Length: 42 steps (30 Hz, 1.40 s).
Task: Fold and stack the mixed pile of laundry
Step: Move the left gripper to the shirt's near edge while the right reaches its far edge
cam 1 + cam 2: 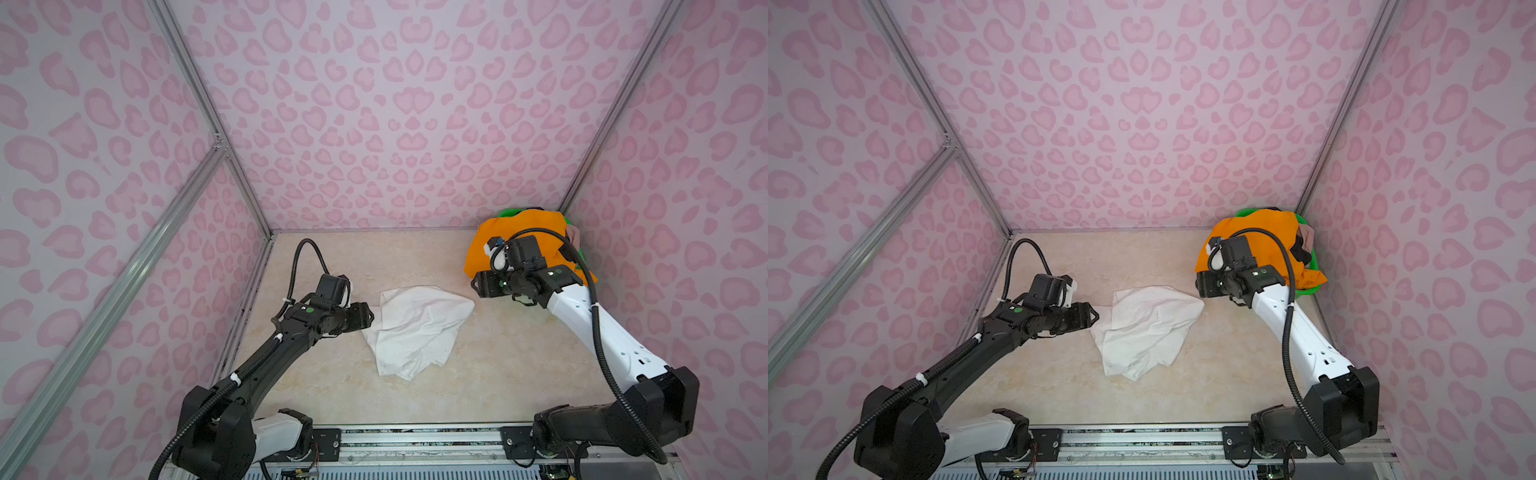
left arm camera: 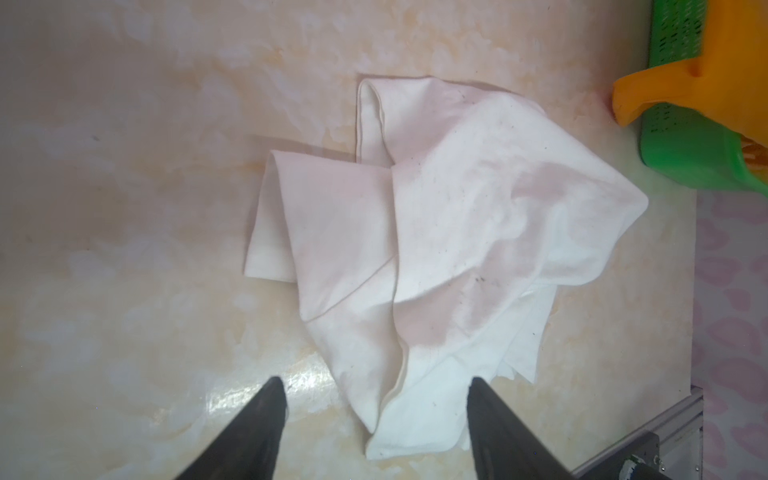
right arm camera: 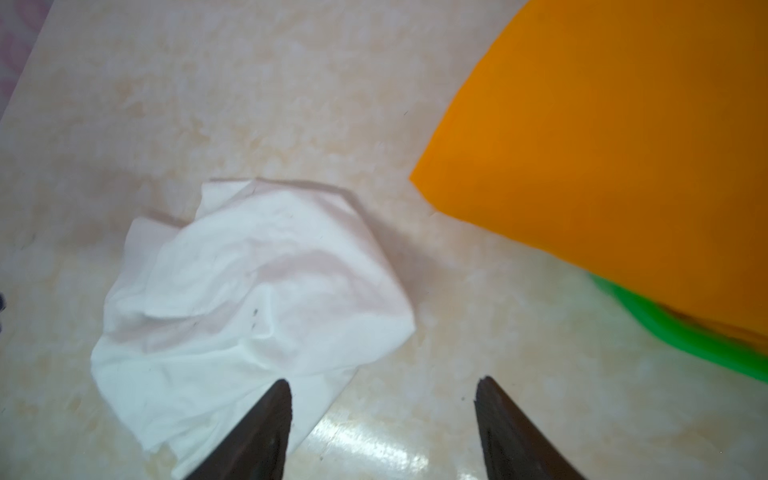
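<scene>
basket (image 2: 685, 145) mostly under orange shorts (image 1: 532, 220), black piece (image 1: 1304, 253) half hidden

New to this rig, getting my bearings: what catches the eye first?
A crumpled white T-shirt lies in the middle of the table between the open left gripper and open right gripper. Bright orange shorts drape over a green mesh basket in the far right corner, amid pink-patterned walls.

A glossy, beige marbled worktop (image 1: 332, 386) forms the floor of the cell; a green plastic mesh basket (image 2: 698, 153) stands in its far right corner, close to the walls, with only parts of its rim and side showing in both top views; walls (image 1: 374, 104) printed with pink leopard-like blotches close three sides; aluminium profiles (image 1: 124, 270) frame them; a metal rail (image 1: 415, 436) runs along the near edge.
</scene>
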{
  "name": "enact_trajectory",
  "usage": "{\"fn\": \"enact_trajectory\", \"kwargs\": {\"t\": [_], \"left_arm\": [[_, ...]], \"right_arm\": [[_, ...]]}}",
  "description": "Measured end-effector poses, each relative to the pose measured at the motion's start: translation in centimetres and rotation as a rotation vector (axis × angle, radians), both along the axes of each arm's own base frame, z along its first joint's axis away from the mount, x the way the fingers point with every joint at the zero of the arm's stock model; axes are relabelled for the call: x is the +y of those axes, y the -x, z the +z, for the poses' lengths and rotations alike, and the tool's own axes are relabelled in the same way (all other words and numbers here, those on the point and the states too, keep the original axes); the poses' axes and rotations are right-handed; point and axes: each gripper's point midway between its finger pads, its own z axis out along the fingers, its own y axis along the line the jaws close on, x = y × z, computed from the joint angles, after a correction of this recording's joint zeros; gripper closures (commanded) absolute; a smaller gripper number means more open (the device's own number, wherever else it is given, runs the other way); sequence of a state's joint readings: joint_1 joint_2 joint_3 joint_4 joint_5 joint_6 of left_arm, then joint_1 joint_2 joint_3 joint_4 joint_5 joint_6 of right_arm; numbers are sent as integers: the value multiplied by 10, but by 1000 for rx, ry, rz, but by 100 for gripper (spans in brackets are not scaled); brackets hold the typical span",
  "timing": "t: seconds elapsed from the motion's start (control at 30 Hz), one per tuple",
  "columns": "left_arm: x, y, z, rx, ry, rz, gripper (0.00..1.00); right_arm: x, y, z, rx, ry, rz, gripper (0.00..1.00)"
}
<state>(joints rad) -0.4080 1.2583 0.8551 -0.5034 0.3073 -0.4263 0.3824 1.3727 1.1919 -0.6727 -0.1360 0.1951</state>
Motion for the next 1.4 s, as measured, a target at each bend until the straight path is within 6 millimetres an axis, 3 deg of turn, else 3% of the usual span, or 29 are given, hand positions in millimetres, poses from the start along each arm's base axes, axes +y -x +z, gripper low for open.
{"fn": "enact_trajectory", "kwargs": {"t": [0.1,0.2,0.37,0.47,0.57,0.63,0.8,0.93,1.07,1.17,1.3,1.4], "left_arm": [[-8,3,-10,21,7,-10,32],[-15,0,-12,19,16,-12,32],[-17,-5,-15,9,9,5,32],[-16,-10,-20,8,-3,28,31],[-18,-13,-25,16,-6,34,28],[-21,-15,-27,19,3,32,29],[-29,-14,-43,64,2,11,41],[-33,-10,-56,108,0,-1,63],[-37,-10,-59,115,13,-7,83],[-39,-11,-59,121,22,-4,95],[-46,-25,-39,76,47,-4,97],[-54,-39,-18,27,71,-7,95]], "right_arm": [[4,17,-24,68,3,4,30],[-3,17,-25,61,12,-35,30],[-26,-7,-14,-13,86,-138,26],[-35,-29,-23,-2,146,-188,26],[-27,-45,-30,21,163,-180,26],[-16,-46,-32,30,151,-146,26],[6,-29,-61,136,90,-46,26],[12,-7,-93,241,86,2,27],[14,8,-114,310,78,28,40],[18,8,-121,329,62,39,57],[28,0,-116,322,28,56,80],[34,-8,-104,290,5,71,85]]}}
